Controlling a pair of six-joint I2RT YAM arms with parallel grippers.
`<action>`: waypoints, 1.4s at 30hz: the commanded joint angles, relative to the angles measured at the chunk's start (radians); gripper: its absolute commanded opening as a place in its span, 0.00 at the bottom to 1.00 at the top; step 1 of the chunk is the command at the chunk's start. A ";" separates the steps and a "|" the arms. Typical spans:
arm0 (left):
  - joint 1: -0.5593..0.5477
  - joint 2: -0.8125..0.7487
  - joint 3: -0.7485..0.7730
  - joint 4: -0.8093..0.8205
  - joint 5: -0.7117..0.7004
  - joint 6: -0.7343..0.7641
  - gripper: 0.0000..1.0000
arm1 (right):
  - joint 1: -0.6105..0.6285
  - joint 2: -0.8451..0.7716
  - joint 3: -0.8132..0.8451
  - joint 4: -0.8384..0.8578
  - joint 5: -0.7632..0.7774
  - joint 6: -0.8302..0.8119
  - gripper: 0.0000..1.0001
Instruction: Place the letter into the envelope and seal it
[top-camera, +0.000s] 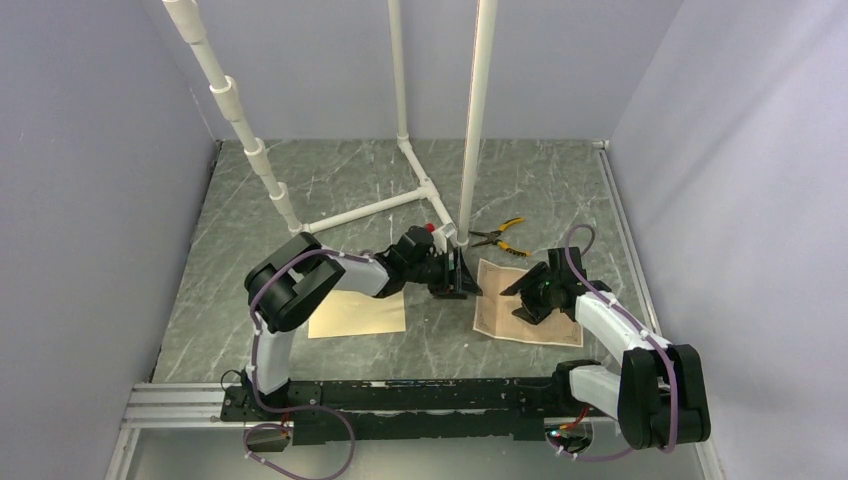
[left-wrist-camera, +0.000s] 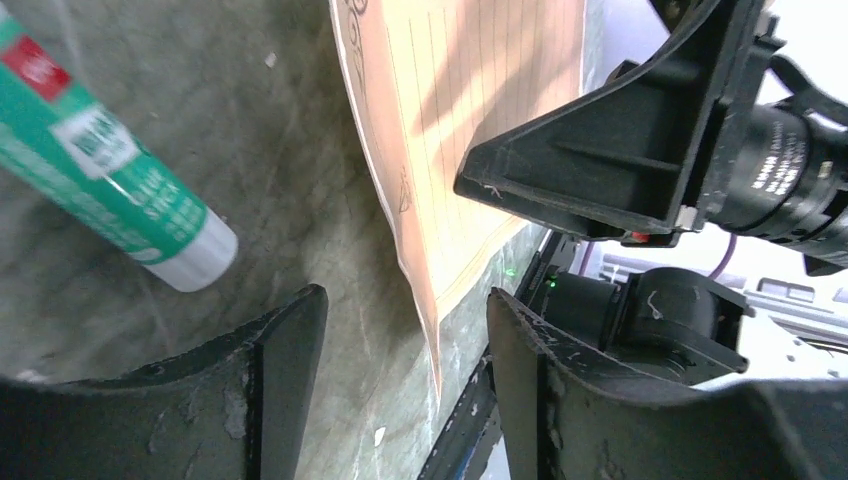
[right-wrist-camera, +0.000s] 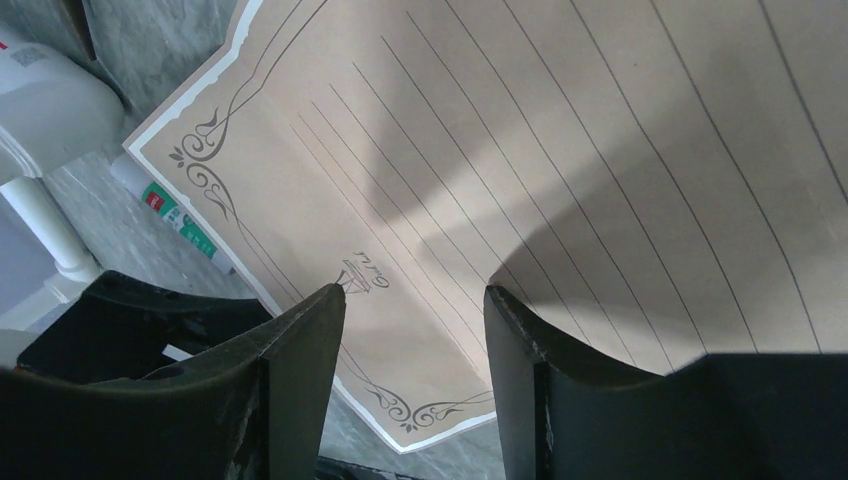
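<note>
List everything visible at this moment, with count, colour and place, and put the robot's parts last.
letter: one, pinkish-tan with ruled lines and an ornate border, creased, on the table right of centre with its left edge raised.
envelope: one, plain tan, flat on the table left of centre, partly under the left arm.
glue stick: one, green and white, lying beside the letter.
pliers: one pair, yellow handles, on the table beyond the letter.
pipe frame: one, white, standing at the far middle.
table: one, grey marbled.
left gripper: one, black, open, at the letter's left edge.
right gripper: one, black, open, over the letter.
</note>
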 joint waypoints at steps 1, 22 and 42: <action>-0.042 0.036 0.027 -0.054 -0.058 -0.027 0.63 | 0.006 0.011 -0.022 -0.079 0.030 -0.061 0.58; -0.040 -0.154 0.078 -0.217 0.107 0.269 0.02 | 0.006 -0.119 0.168 -0.080 -0.076 -0.302 0.59; 0.070 -0.673 0.513 -1.154 0.173 1.059 0.02 | 0.008 -0.374 0.474 0.366 -0.687 -0.652 1.00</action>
